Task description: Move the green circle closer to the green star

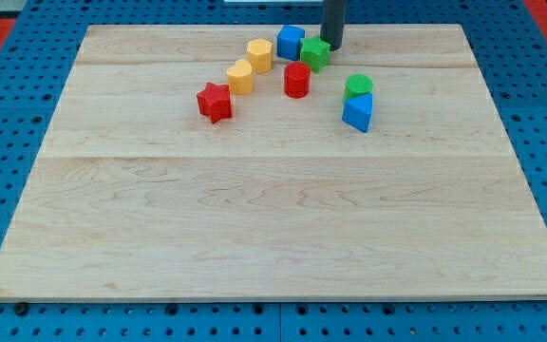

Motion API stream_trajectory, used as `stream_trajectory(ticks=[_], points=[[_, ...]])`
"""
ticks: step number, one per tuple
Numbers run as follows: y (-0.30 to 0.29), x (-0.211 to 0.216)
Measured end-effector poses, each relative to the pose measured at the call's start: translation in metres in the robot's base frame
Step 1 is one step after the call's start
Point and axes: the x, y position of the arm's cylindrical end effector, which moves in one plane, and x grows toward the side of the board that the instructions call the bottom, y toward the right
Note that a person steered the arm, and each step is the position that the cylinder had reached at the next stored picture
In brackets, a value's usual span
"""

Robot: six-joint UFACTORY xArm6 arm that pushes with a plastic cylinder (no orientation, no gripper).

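The green circle (358,86) sits at the view's upper right of centre, touching the blue triangle-like block (357,112) just below it. The green star (314,53) lies near the view's top, up and left of the circle, next to a blue cube (290,42). My tip (332,45) is the dark rod's lower end, right at the star's upper right edge, well above the green circle.
A red cylinder (297,80) stands below the star. Two yellow blocks (260,54) (240,76) and a red star (215,102) trail to the left. The wooden board (254,218) lies on a blue pegboard.
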Motion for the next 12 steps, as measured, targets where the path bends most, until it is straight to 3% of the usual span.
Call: stream_trajectory(ticks=[1,2,6,7,10,12], points=[[0.043,0.002],[0.06,0.038],[0.046,0.17],[0.046,0.178],[-0.012,0.14],[-0.012,0.137]])
